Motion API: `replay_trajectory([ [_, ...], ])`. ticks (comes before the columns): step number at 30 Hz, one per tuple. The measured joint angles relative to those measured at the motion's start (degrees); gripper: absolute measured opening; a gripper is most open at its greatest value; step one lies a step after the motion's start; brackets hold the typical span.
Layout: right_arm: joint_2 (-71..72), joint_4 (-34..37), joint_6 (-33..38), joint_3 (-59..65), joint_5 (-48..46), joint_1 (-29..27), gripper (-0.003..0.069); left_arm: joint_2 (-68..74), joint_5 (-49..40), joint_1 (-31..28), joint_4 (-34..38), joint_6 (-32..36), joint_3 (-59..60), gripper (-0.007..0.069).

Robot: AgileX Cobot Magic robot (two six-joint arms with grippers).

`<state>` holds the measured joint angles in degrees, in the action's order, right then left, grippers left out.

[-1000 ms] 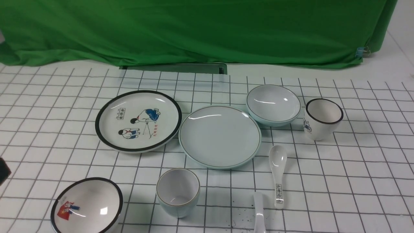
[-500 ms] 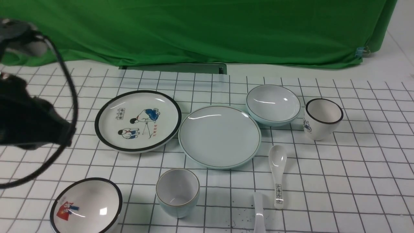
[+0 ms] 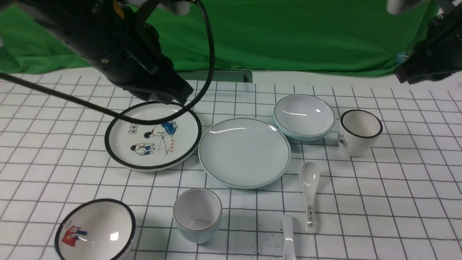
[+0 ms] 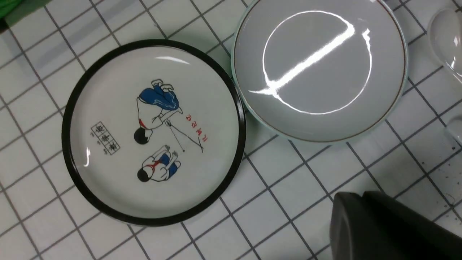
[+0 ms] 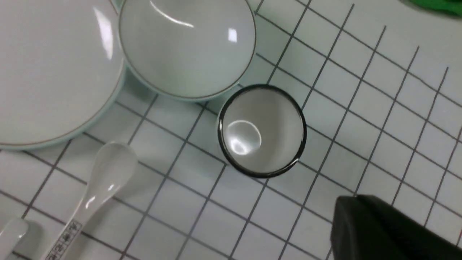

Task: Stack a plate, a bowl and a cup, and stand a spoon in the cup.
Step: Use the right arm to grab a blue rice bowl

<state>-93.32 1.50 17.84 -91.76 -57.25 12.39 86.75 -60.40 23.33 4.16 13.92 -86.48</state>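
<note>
Plate (image 3: 244, 151) glossy round ceramic, bowl (image 3: 304, 115) shallow and smooth, both jaws' spread indiscernible

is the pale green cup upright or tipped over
Upright: the cup stands on its base, mouth up, white inside showing.

A white ceramic plate with a black rim and cartoon figures (image 3: 153, 135), a black-rimmed white bowl (image 3: 95, 231), a black-rimmed white cup (image 3: 360, 131) and a white spoon with a printed handle (image 3: 310, 195) are being displayed, apart, on a white gridded tablecloth (image 3: 397, 187).
</note>
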Motion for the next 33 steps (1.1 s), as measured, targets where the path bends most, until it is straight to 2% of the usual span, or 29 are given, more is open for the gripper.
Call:
replay_trajectory([
  [6, -12.2, 2.5, 0.0, -10.9, -0.7, 0.1, 0.0014, 1.9, 3.7, 0.0, -0.1, 0.2, 0.0, -0.0028],
  [10, -17.7, 4.6, 0.0, -15.0, -0.7, 0.1, 0.0054, 2.8, 4.3, 0.0, -0.1, 0.3, 0.0, -0.0028],
  [17, -28.6, 5.9, -1.1, -21.9, 2.0, 0.1, 0.0392, 4.8, 4.3, 0.0, -0.1, 0.3, 0.0, -0.0028],
  [18, -28.8, 5.9, -1.3, -22.0, 2.3, 0.1, 0.0401, 4.8, 4.3, 0.0, -0.1, 0.3, 0.0, -0.0028],
  [19, -30.6, 5.9, -1.5, -22.4, 3.9, 0.1, 0.0465, 4.9, 4.3, 0.0, -0.1, 0.3, 0.1, -0.0028],
  [20, -31.4, 5.9, -1.7, -22.4, 4.5, 0.1, 0.0479, 4.9, 4.3, 0.0, -0.1, 0.3, 0.1, -0.0028],
  [25, -34.8, 6.0, -3.3, -22.6, 8.9, 0.1, 0.0500, 5.0, 4.3, 0.0, -0.1, 0.3, 0.1, -0.0028],
  [32, -38.8, 7.2, -3.6, -22.6, 10.9, 0.1, 0.0467, 6.4, 4.3, 0.0, -0.2, 0.7, 0.1, -0.0028],
  [33, -39.8, 7.2, -3.6, -22.6, 11.0, 0.1, 0.0442, 6.8, 4.3, 0.0, -0.7, 0.9, 0.1, -0.0028],
])
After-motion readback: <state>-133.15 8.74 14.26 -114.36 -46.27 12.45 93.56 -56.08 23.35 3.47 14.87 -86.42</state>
